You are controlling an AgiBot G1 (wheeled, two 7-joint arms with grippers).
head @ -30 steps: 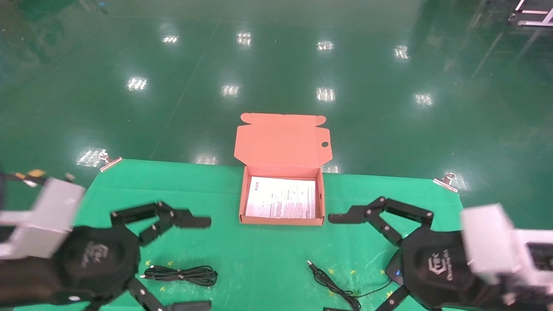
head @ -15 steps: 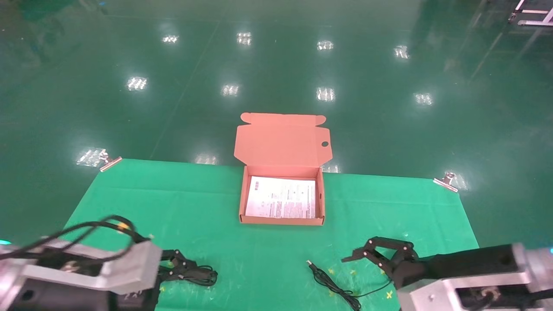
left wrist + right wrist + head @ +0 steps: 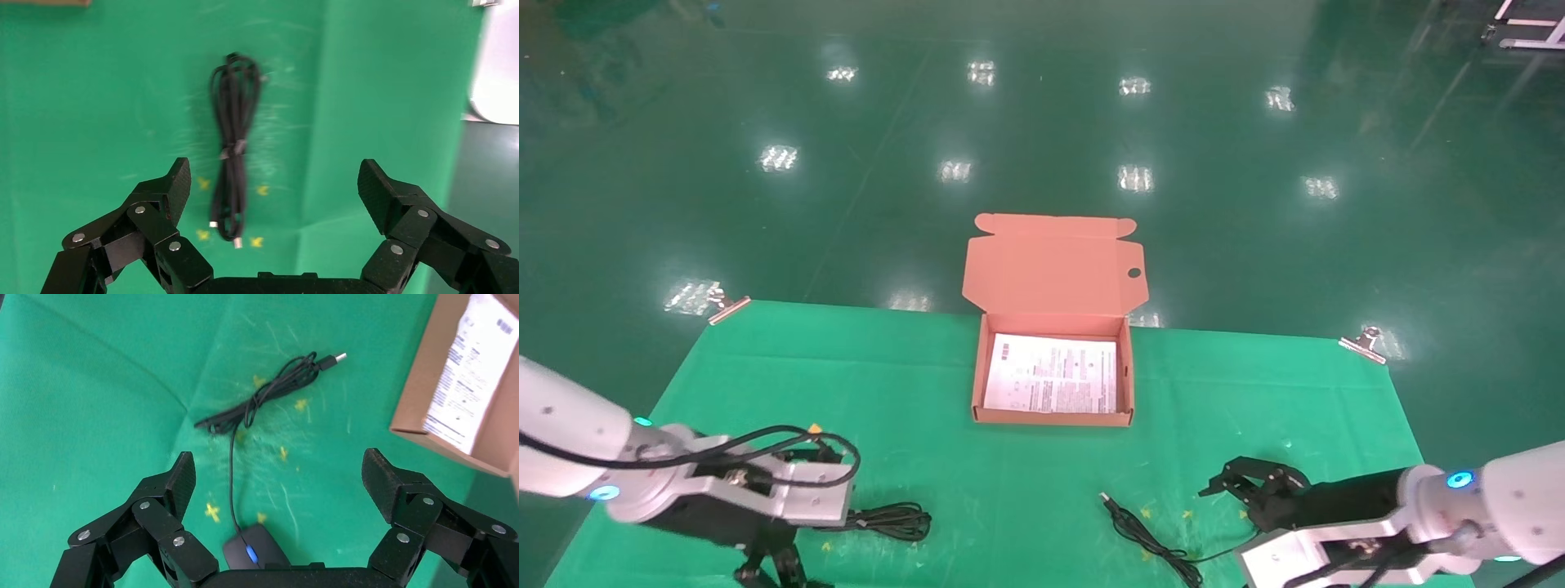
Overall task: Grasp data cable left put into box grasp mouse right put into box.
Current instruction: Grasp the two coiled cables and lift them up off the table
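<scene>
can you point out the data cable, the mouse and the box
data cable (image 3: 234, 153): left wrist view, on the tie at the bundle's middle
mouse (image 3: 254, 556): right wrist view, on its black top by the blue wheel
box (image 3: 1052, 416): head view, on its near front wall

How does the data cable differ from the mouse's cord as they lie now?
The data cable is coiled into a long flat bundle tied at the middle; the mouse's cord is mostly bundled, with one loose length. The data cable lies under the open left gripper, the cord under the open right gripper. The cord runs to the mouse; the cable is on its own. Both are thin, black and outside the box.
</scene>
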